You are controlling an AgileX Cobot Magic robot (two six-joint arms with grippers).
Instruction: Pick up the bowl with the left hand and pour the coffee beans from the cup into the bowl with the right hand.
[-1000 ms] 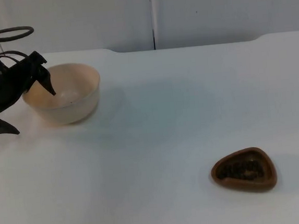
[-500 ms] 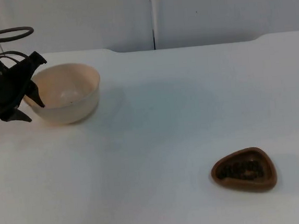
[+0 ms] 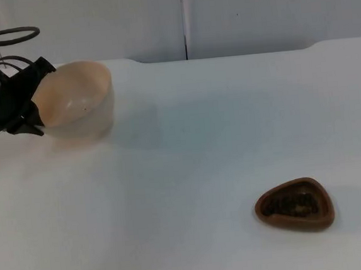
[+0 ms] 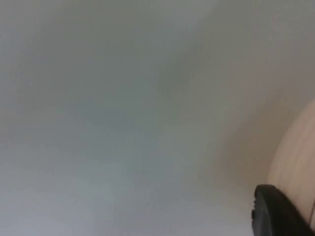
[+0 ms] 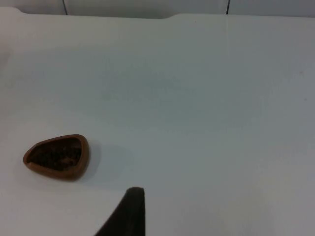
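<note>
My left gripper [image 3: 31, 104] is clamped on the bowl [image 3: 76, 100], tipped up off the table, and the cup [image 3: 295, 204] of beans sits far away, nearer my waiting right arm.

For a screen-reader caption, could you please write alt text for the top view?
The left pincer grips the near rim of a cream bowl, which is tilted at the white table's far left. A brown, rounded-triangle cup of dark coffee beans stands alone near the front right, and a grey partition wall closes the back.
</note>
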